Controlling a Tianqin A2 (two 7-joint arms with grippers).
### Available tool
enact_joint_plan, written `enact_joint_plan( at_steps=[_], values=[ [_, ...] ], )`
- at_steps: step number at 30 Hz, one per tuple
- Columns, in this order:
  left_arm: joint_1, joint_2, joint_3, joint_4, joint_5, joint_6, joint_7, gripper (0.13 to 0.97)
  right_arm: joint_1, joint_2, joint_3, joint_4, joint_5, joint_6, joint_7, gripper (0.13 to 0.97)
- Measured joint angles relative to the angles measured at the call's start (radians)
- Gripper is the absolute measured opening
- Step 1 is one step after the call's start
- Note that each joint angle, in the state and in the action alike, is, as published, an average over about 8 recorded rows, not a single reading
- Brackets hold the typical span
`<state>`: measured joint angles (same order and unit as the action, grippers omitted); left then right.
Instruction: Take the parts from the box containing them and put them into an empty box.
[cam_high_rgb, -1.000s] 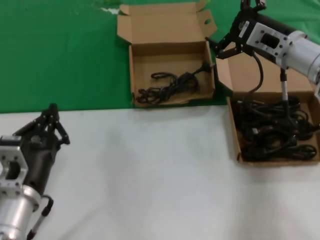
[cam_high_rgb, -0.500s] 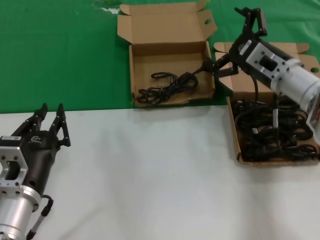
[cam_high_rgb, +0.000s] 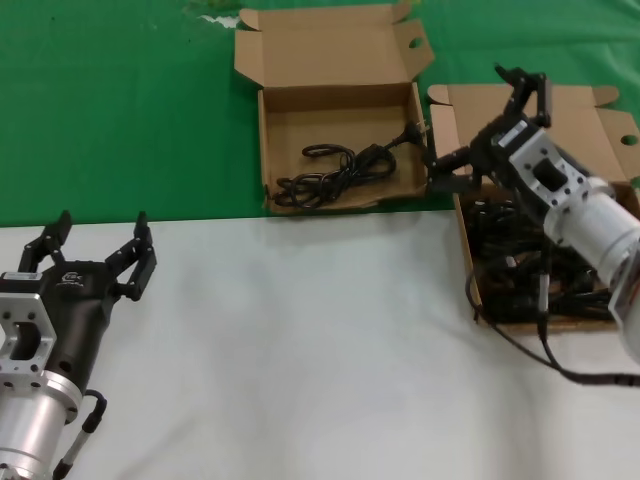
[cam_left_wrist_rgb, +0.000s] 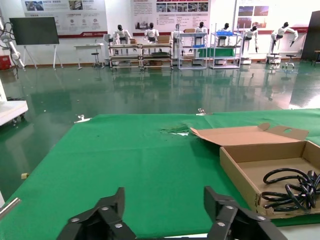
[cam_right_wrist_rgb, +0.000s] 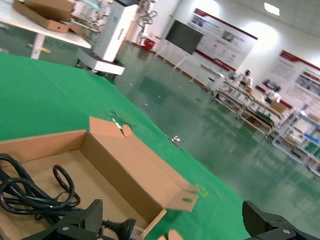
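Now the far box (cam_high_rgb: 285, 130) holds one cord (cam_high_rgb: 345, 168); the right box (cam_high_rgb: 590, 125) holds many cords (cam_high_rgb: 520, 275). Both grippers, left (cam_high_rgb: 97, 252) and right (cam_high_rgb: 490, 125), gape wide.

Left arm: low at the near left of the head view, silver forearm and black wrist angled forward and up.
Left gripper (cam_high_rgb: 97, 247): fingers spread wide apart, tips pointing ahead; nothing between them.
Left fingers (cam_left_wrist_rgb: 102, 220): two dark bolted fingertips show at the edge of the left wrist view, well apart.
Right arm: reaches in from the right edge, silver forearm slanting forward and toward the left arm's side.
Right gripper (cam_high_rgb: 489, 128): fingers splayed open, one pointing up and ahead, the other out sideways; it seems to hold nothing, though the gap is partly hidden.
Right fingers (cam_right_wrist_rgb: 75, 228): dark tips far apart in the right wrist view.
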<state>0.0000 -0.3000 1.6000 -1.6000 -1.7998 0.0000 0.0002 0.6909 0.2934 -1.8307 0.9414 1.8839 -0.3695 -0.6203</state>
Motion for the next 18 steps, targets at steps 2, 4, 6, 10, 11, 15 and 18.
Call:
enact_joint_plan(
  at_steps=[2,4,6,10,11,15,18],
  values=[
    [0.000,0.000,0.000,0.000,0.000,0.000,0.000,0.530,-0.030,0.000,0.010,0.028,-0.004,0.016,0.027,0.966],
    [0.000,0.000,0.000,0.000,0.000,0.000,0.000,0.584,-0.058,0.001,0.020,0.056,-0.007,0.031,0.053,0.966],
    [0.000,0.000,0.000,0.000,0.000,0.000,0.000,0.638,-0.088,0.001,0.030,0.084,-0.011,0.047,0.080,0.966],
    [0.000,0.000,0.000,0.000,0.000,0.000,0.000,0.638,-0.146,0.001,0.049,0.140,-0.018,0.078,0.131,0.966],
    [0.000,0.000,0.000,0.000,0.000,0.000,0.000,0.660,-0.161,0.002,0.054,0.154,-0.020,0.086,0.145,0.966],
    [0.000,0.000,0.000,0.000,0.000,0.000,0.000,0.748,-0.219,0.002,0.073,0.210,-0.027,0.118,0.198,0.966],
    [0.000,0.000,0.000,0.000,0.000,0.000,0.000,0.813,-0.263,0.003,0.088,0.252,-0.032,0.141,0.237,0.966]
  ],
)
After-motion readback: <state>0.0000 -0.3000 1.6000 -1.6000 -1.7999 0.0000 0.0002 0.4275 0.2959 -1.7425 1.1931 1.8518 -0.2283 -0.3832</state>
